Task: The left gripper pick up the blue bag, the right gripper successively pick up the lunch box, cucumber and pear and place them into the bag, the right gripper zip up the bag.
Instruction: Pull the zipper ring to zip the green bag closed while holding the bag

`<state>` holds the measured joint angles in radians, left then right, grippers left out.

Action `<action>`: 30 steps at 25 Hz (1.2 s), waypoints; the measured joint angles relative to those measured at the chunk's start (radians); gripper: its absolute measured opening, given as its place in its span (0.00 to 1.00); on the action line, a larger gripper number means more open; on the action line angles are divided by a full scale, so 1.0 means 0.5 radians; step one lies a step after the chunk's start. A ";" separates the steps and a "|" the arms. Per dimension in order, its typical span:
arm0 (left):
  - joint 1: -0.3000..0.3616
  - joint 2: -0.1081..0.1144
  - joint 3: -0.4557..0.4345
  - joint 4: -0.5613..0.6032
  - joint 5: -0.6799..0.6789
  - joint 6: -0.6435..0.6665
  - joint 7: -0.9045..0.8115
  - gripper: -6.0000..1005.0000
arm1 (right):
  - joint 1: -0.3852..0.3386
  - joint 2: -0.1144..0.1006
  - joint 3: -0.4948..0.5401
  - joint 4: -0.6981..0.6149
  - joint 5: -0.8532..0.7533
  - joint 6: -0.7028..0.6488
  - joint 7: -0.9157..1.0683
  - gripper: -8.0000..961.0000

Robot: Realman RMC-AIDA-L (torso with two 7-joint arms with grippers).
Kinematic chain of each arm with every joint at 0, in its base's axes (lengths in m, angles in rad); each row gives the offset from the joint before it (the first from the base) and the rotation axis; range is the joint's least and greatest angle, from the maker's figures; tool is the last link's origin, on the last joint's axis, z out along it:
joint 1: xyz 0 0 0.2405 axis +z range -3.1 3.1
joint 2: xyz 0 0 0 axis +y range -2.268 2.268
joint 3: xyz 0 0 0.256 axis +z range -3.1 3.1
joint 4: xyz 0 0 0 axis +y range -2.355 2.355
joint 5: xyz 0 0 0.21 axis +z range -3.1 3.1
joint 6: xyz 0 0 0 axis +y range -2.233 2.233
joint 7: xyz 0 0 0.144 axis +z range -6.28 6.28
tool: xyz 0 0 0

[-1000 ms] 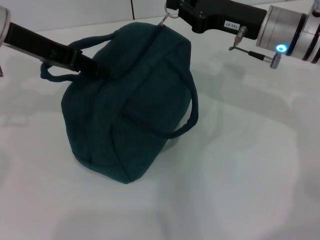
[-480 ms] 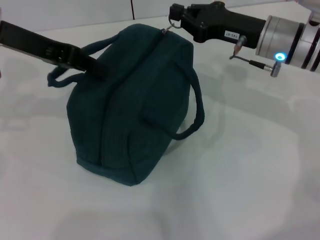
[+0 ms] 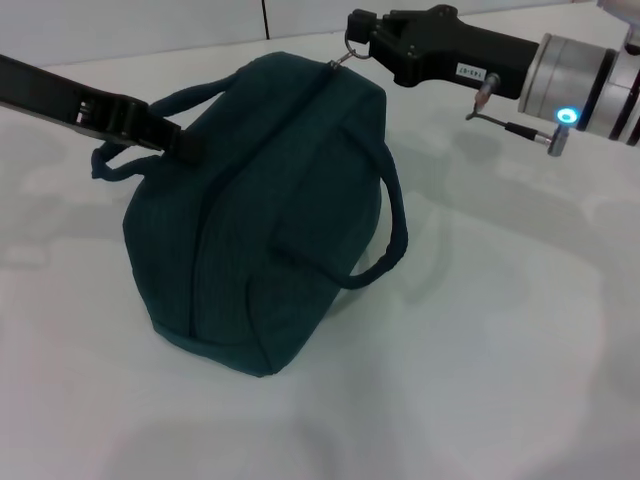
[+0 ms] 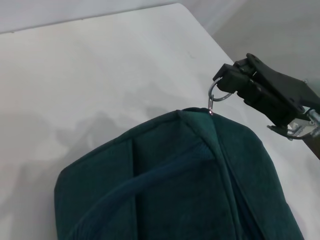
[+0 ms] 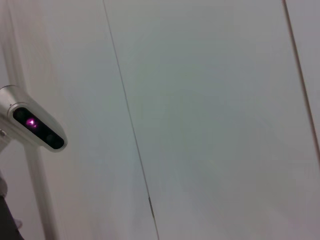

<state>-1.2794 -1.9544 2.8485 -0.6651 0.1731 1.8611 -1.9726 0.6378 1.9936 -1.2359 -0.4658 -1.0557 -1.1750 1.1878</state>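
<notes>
The blue bag (image 3: pixel 270 210) stands on the white table with its top closed, and also fills the left wrist view (image 4: pixel 190 185). At the bag's left side my left gripper (image 3: pixel 176 140) is shut on the cloth beside one loop handle (image 3: pixel 125 160). The other handle (image 3: pixel 385 240) hangs loose on the right side. My right gripper (image 3: pixel 360 30) is at the bag's far top corner, shut on the metal ring pull (image 3: pixel 353 44) of the zipper. The left wrist view shows the same right gripper (image 4: pixel 226 84) pinching the ring pull (image 4: pixel 216 96). The lunch box, cucumber and pear are out of view.
The white table (image 3: pixel 500 330) spreads around the bag, with its far edge (image 4: pixel 150 7) beyond the bag. A cable plug (image 3: pixel 520 125) sticks out under the right arm. The right wrist view shows only a pale panelled wall and a silver camera head (image 5: pixel 37 125).
The right gripper has moved slightly down and to the right with the ring pull. The left gripper drifted right, then back left, and the bag shifted a little.
</notes>
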 joint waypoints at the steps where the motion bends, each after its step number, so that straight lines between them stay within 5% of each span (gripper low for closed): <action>1: 0.003 0.001 0.000 0.003 0.000 0.001 0.000 0.06 | -0.003 0.000 0.000 0.000 0.000 0.000 -0.001 0.09; 15: 0.018 0.014 0.000 0.029 -0.055 0.096 0.011 0.07 | -0.034 -0.004 -0.005 -0.001 -0.008 0.053 -0.007 0.10; 30: 0.113 0.080 0.000 0.146 -0.097 0.152 0.025 0.09 | -0.044 0.017 -0.008 -0.002 -0.158 0.193 -0.023 0.10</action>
<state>-1.2229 -1.9142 2.8485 -0.5921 0.1245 1.9371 -1.9602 0.6156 2.0019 -1.2398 -0.4669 -1.1346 -1.0786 1.1761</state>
